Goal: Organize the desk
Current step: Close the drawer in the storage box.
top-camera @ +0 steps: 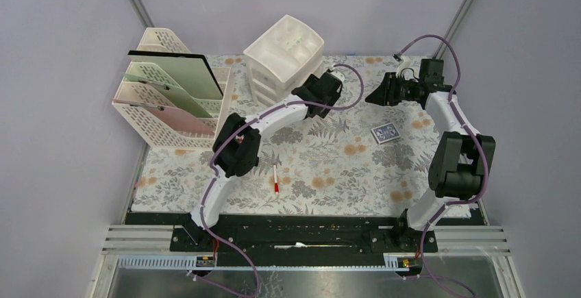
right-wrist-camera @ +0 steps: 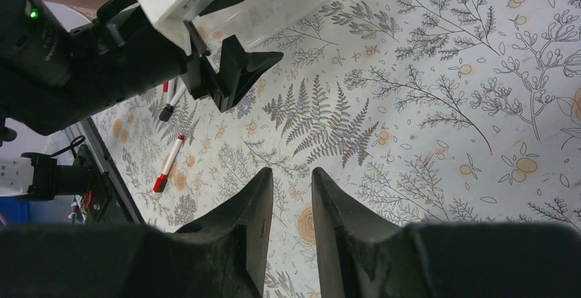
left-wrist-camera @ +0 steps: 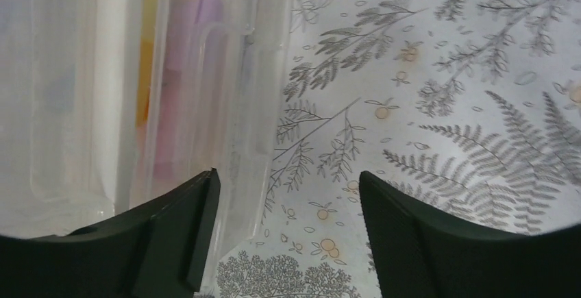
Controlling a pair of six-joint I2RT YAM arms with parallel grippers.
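Bench (top-camera: 329, 168) runs outward from the near edge, rigid and fixed under a soft printed cloth (top-camera: 322, 144) that I judge could ruck if dragged. So I'd grip only the loose things on it: nearest, a red-capped pen (top-camera: 275, 178), light and apt to roll, best pinched mid-barrel, then farther right a small patterned box (top-camera: 386, 133), stiff, best taken across its short sides. Beyond these my right claw (right-wrist-camera: 291, 175) hangs only part open, on nothing, and my left claw (left-wrist-camera: 288, 183) is spread wide, empty, just beside the white drawer unit (top-camera: 284, 55) at the far edge, file rack (top-camera: 171, 99) far left.
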